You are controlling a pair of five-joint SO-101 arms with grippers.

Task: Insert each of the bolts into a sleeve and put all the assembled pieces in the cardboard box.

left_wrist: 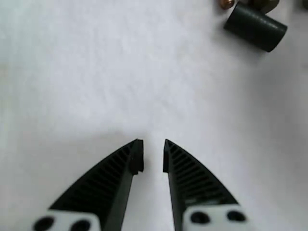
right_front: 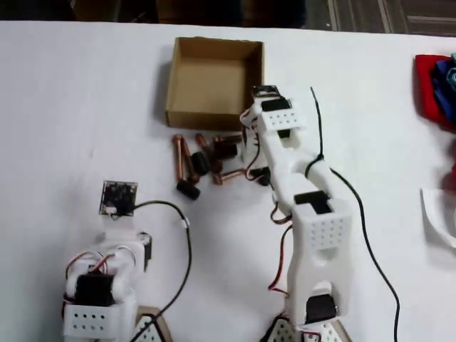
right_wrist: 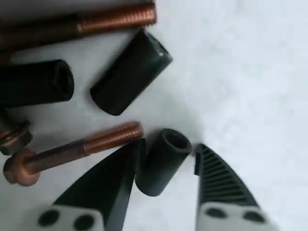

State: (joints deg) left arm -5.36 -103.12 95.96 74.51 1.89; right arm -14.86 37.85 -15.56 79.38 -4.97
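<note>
High view: the cardboard box [right_front: 214, 114] sat open-topped toward the far side of the white counter [right_front: 64, 107]. Just in front of it lay a loose pile of copper bolts [right_front: 187, 158] and black sleeves [right_front: 188, 190], all of it on the counter and outside the box. The right arm [right_front: 299, 178] was stretched out over the right end of that pile. The left arm [right_front: 100, 285] was folded back near the front edge, well apart from the parts. A red cloth [right_front: 434, 82] sat off at the right edge.

Left wrist view: the left jaws were only a little apart, with a narrow gap and nothing between them, over bare counter. One sleeve [left_wrist: 255, 28] lay on its side further out, with a copper bolt end [left_wrist: 226, 4] just beside it.

Right wrist view: the right jaws were spread with a black sleeve [right_wrist: 162, 161] lying between them. One tip looked to be right against it, and there was a small gap on the other side, so it wasn't pinched. A bolt [right_wrist: 72, 151] lay just beside that sleeve. Two more sleeves [right_wrist: 131, 72] [right_wrist: 33, 82] and another bolt [right_wrist: 96, 21] lay past it.
</note>
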